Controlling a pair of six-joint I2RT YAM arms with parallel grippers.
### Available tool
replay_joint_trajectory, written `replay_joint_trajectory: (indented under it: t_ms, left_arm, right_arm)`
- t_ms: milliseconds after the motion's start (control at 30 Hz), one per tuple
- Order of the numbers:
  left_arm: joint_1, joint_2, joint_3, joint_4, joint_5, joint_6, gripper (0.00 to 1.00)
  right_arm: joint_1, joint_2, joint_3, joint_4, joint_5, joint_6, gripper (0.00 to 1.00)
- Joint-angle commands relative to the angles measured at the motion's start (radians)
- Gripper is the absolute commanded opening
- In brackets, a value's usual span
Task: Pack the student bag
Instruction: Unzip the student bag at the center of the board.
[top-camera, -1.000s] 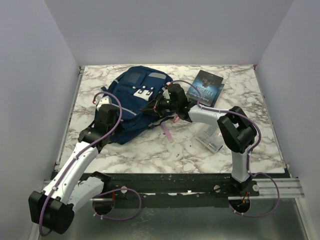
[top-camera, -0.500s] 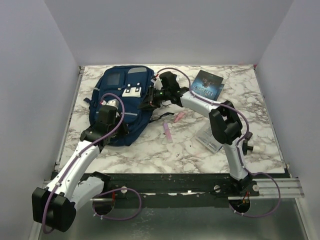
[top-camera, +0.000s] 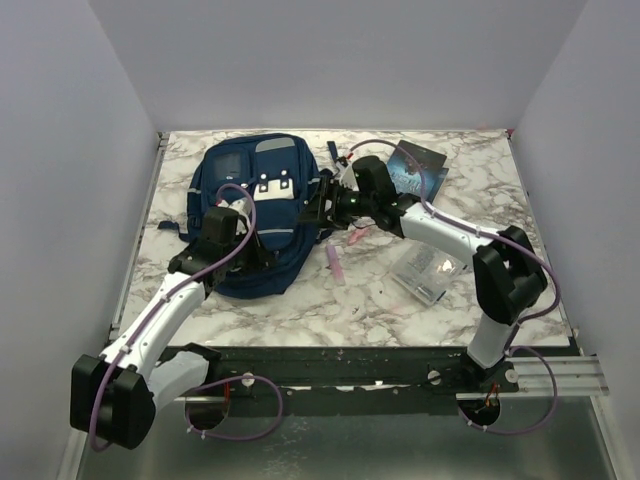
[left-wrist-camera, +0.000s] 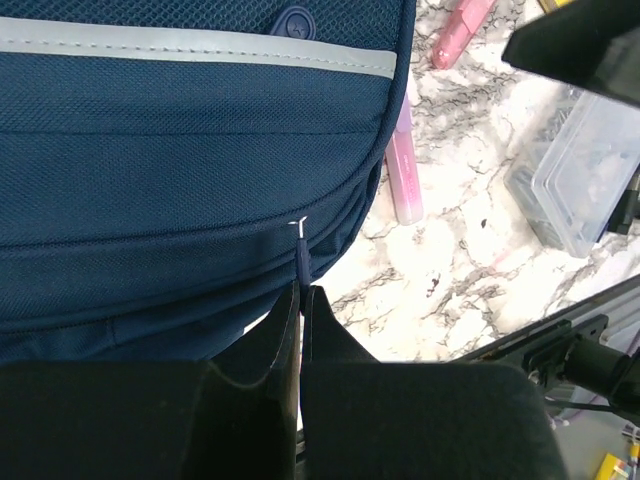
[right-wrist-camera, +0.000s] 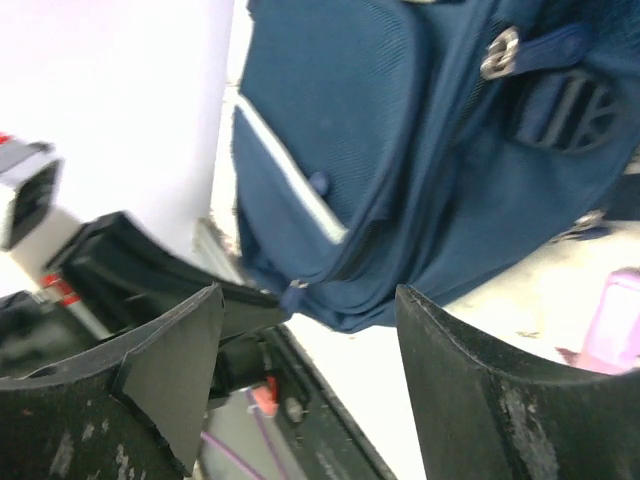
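My left jaws pinch what seems the zipper pull (left-wrist-camera: 299, 262) of the student bag (left-wrist-camera: 180, 160); my right jaws gape beside it.

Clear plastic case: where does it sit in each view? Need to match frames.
Top external: clear plastic case lies right of centre on the marble, right of the student bag.
Left wrist: clear plastic case at the right edge, mid-height, apart from the bag.
Right wrist: not in it.
Shared landmark: the student bag's pale grey trim stripe, seen in all three views.
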Motion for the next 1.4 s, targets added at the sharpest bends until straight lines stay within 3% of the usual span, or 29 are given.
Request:
replay_joint_trajectory:
  t_ms: [0, 300, 533, 667, 1167, 1367]
  left_arm:
    - [-0.001, 0.035, 0.002, 0.073, 0.076, -0.019, 0.0]
    - [0.0, 0.047, 0.008, 0.09, 0.115, -0.039, 0.0]
    - [0.0, 0.045, -0.002, 0.104, 0.15, -0.046, 0.0]
    - [0.0, 0.044, -0.007, 0.127, 0.17, -0.064, 0.0]
    - [0.0, 0.062, -0.005, 0.135, 0.174, -0.039, 0.0]
    - [-0.002, 0.074, -0.014, 0.14, 0.2, -0.047, 0.0]
  right_arm:
    - [0.005, -0.032, -0.169, 0.335, -0.106, 0.238, 0.7]
    - [0.033, -0.006, -0.299, 0.626, -0.08, 0.487, 0.65]
    - [0.036, 0.081, -0.309, 0.745, -0.108, 0.619, 0.58]
    - [0.038, 0.081, -0.287, 0.662, -0.076, 0.579, 0.57]
    - [0.038, 0.008, -0.386, 0.71, -0.078, 0.543, 0.67]
    - [0.044, 0.064, -0.347, 0.751, -0.081, 0.588, 0.59]
